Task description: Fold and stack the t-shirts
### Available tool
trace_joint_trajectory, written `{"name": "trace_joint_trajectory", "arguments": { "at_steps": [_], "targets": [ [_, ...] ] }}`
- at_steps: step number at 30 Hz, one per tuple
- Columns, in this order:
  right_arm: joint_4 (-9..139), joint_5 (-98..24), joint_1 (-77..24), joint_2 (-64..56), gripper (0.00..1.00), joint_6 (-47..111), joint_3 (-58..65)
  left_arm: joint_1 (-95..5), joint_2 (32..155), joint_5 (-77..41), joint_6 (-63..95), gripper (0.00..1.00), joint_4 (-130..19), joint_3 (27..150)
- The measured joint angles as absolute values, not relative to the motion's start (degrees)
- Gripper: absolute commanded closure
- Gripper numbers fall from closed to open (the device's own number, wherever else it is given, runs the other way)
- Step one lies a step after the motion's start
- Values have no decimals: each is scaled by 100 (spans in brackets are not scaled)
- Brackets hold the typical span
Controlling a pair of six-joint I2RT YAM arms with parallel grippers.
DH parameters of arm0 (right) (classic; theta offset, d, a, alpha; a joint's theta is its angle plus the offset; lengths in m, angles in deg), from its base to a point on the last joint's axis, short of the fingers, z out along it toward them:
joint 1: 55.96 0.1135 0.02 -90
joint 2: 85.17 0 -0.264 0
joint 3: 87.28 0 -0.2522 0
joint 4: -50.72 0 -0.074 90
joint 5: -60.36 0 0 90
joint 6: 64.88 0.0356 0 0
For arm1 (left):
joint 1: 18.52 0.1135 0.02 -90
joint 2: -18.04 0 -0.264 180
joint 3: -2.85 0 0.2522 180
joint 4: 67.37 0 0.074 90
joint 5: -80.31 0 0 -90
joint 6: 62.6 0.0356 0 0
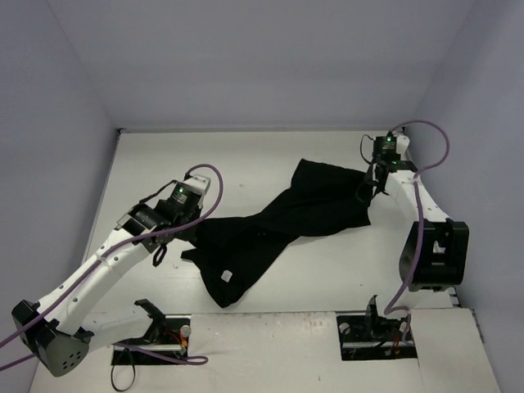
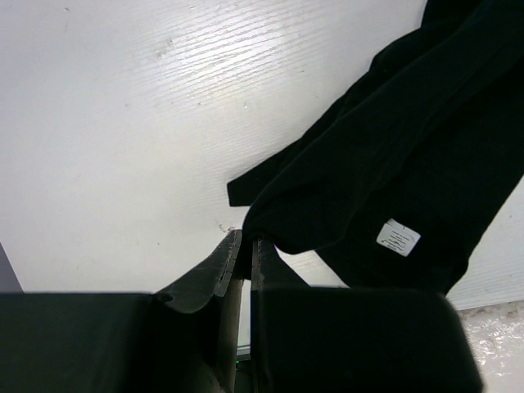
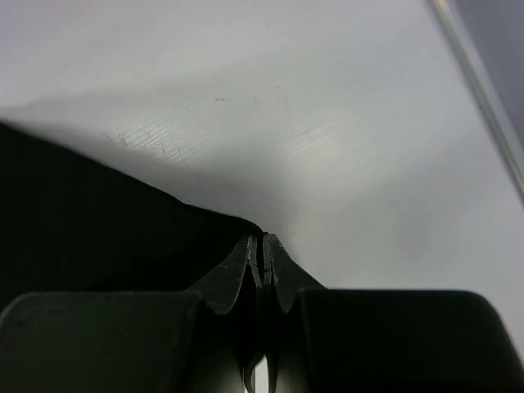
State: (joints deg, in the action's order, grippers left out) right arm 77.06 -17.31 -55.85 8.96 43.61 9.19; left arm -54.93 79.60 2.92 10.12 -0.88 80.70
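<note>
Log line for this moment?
t-shirt: unfolded, twisted, stretched between grippers | left gripper: shut on t-shirt | right gripper: shut on t-shirt | fold: not started

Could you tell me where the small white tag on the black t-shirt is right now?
In the top view, the small white tag lies on the near end of the black cloth t-shirt, close to the left gripper.

Watching one plain black t-shirt (image 1: 278, 223) lying crumpled on the white table (image 1: 180, 155), stretching diagonally from near-left to far-right. Twisting narrow at the middle, fanning wider at the far-right end. Showing a small white tag (image 1: 225, 277) face-up near the near-left end.
</note>
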Motion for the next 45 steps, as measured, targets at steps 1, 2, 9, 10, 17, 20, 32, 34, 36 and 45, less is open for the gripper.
{"name": "trace_joint_trajectory", "arguments": {
  "at_steps": [1, 2, 9, 10, 17, 20, 32, 34, 36, 45],
  "targets": [
    [7735, -1688, -5649, 682, 76, 4422, 1000, -5456, 7960, 298, 1041, 100, -93, 8064],
    [7779, -1654, -5713, 483, 67, 4478, 1067, -5418, 7960, 305, 1069, 100, -101, 8062],
    [8194, -1734, -6024, 96, 41, 4639, 1150, -5279, 7974, 328, 1239, 100, -157, 8062],
    [8237, -1832, -6017, 76, 41, 4642, 1182, -5279, 7978, 328, 1250, 100, -158, 8061],
    [8177, -2568, -5892, -102, 46, 4883, 1878, -5273, 8138, 327, 1310, 100, -341, 8055],
    [8194, -2733, -5819, -105, 47, 4975, 2354, -5266, 8305, 326, 1334, 100, -483, 8055],
    [7828, -2545, -5135, 1223, 48, 5129, 2330, -5036, 8582, 304, 1518, 100, -722, 8059],
    [7807, -2493, -5138, 1399, 48, 5124, 2152, -5015, 8555, 286, 1538, 100, -722, 8058],
    [7777, -2443, -5138, 1613, 47, 5100, 1918, -4972, 8514, 272, 1548, 100, -724, 8057],
    [7487, -2720, -5023, 2871, 44, 4391, 58, -4540, 8287, 268, 1676, 100, -738, 8053]
  ]
}}
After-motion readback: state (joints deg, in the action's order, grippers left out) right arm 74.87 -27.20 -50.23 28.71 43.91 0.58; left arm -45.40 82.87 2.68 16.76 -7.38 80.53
